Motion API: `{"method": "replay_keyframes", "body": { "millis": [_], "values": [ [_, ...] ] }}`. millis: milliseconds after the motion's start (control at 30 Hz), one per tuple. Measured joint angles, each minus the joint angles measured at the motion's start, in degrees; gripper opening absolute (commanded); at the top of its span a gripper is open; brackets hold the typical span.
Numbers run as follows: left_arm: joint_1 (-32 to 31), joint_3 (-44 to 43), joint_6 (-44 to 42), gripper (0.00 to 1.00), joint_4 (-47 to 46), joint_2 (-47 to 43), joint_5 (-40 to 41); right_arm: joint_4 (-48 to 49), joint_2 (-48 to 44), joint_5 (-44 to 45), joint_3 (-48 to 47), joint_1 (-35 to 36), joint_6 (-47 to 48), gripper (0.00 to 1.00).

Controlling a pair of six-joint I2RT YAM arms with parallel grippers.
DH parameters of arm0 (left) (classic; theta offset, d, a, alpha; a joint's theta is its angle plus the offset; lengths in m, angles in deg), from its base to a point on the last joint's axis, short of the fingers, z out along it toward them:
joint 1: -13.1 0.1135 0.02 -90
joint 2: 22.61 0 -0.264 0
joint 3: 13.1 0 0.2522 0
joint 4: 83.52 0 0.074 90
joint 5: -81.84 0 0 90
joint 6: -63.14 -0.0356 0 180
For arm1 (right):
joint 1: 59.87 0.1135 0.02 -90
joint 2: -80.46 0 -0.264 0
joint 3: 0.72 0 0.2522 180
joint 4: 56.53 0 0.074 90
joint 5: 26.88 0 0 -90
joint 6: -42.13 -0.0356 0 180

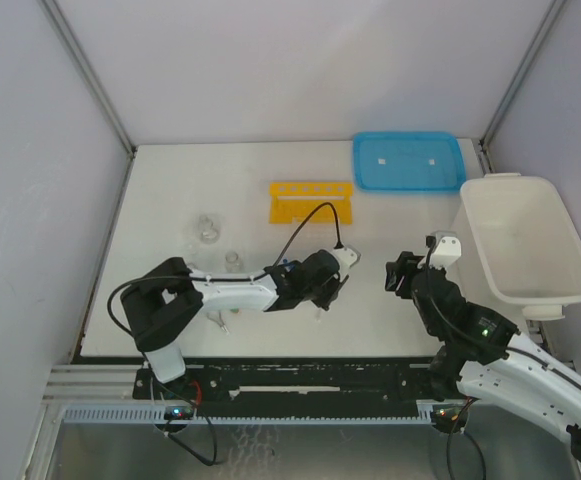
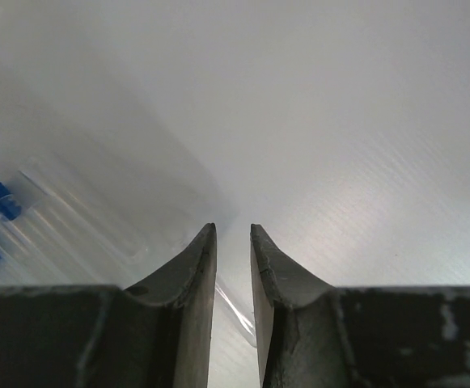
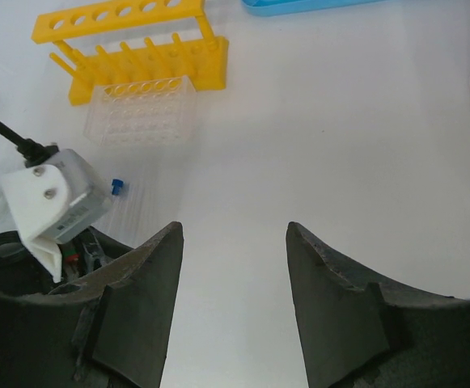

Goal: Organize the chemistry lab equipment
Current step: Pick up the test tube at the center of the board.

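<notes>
My left gripper [image 1: 327,292] is low over the table near the middle. In the left wrist view its jaws [image 2: 233,227] stand a narrow gap apart. The rounded end of a clear tube [image 2: 236,311] crosses that gap slantwise, deep between the fingers. Whether it is pinched does not show. Clear blue-capped tubes [image 2: 8,212] lie to the left of it. The yellow tube rack [image 1: 310,201] [image 3: 137,48] stands farther back. Two small glass vessels [image 1: 206,229] sit at the left. My right gripper [image 1: 401,272] [image 3: 233,228] hangs open over bare table with nothing between its fingers.
A clear well plate [image 3: 142,110] lies in front of the rack. The blue lid [image 1: 407,161] is at the back right and the big white tub [image 1: 523,240] at the right edge. The left arm's white wrist camera [image 3: 52,199] is close to my right gripper's left finger.
</notes>
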Motion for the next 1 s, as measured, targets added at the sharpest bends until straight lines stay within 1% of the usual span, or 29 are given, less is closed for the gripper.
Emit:
{"method": "replay_keyframes", "body": {
  "millis": [167,367,600,900,1000],
  "values": [
    [0.0,0.0,1.5,0.28,0.0,-2.4,1.1,0.2,0.4,-0.1,0.0,0.0,0.0,0.54],
    [0.0,0.0,3.7,0.27,1.5,-2.4,3.4,0.2,0.4,-0.1,0.1,0.0,0.0,0.54],
    [0.0,0.0,7.1,0.29,4.7,-2.4,5.4,0.2,0.4,-0.3,0.7,0.0,-0.1,0.55],
    [0.2,-0.8,10.3,0.28,6.6,0.2,5.6,0.2,0.0,-0.2,0.8,0.0,-0.2,0.55],
    [0.3,-2.1,11.3,0.26,7.6,1.6,5.7,0.2,0.0,-0.2,0.8,0.0,-0.2,0.55]
  ]
}}
